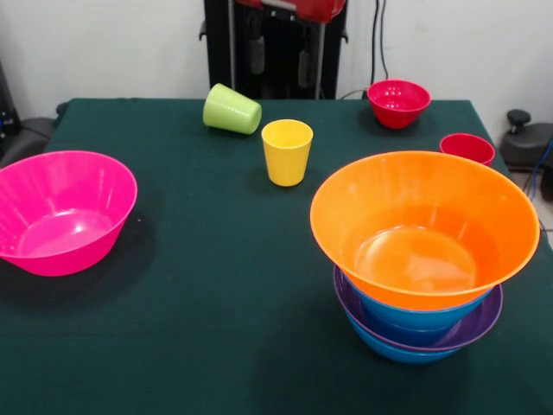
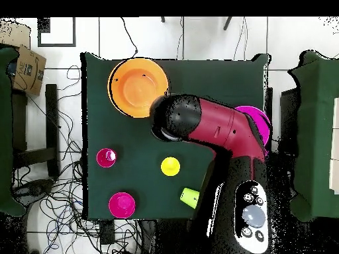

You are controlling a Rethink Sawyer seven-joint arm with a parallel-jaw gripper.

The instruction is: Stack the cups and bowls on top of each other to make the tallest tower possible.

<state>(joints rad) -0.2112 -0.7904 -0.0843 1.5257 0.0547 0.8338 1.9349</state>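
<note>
Currently the tower (image 1: 423, 259) stands at the front view's near right: blue and purple bowls nested lowest, the wide orange bowl (image 1: 423, 226) seated on top, its mouth open and empty. 3 cups lie loose: the yellow cup (image 1: 287, 151) upright near mid-table, the lime green cup (image 1: 231, 110) tipped on its side just behind it with its long axis roughly across the table, and the red cup (image 1: 467, 147) upright behind the tower. The small red bowl (image 1: 398, 102) sits at the far right, the pink bowl (image 1: 60, 210) alone at the near left. The gripper (image 1: 278, 56) hangs high above the middle of the table, 2 dark fingers apart with nothing between them. From the gripper, the yellow cup lies almost straight away from the camera, with the green cup a little to the picture's left of it; the tower lies toward the camera and to the right. Judgement: yellow cup is the likeliest next pick, then carry to the orange bowl.
</note>
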